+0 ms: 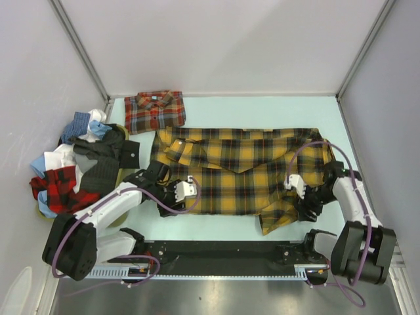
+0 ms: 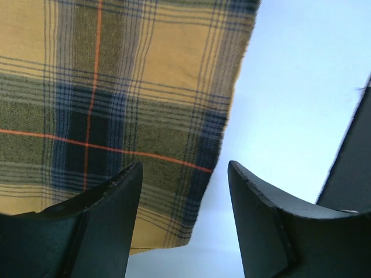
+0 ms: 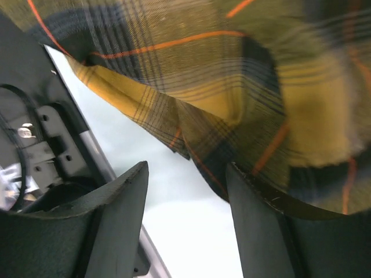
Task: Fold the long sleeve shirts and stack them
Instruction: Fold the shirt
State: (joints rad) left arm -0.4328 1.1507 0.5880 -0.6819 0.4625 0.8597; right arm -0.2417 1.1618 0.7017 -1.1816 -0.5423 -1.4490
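Note:
A yellow-and-black plaid long sleeve shirt lies spread across the middle of the table, its near right corner rumpled. A red-orange plaid shirt lies folded at the far left. My left gripper hovers at the yellow shirt's near left corner. In the left wrist view that gripper is open, with the shirt's edge beyond the fingertips and nothing pinched. My right gripper sits at the rumpled near right corner. In the right wrist view it is open, with the cloth just past its fingers.
A heap of mixed clothes lies at the left edge of the table. Grey walls enclose the table on the left, back and right. The black rail with both arm bases runs along the near edge.

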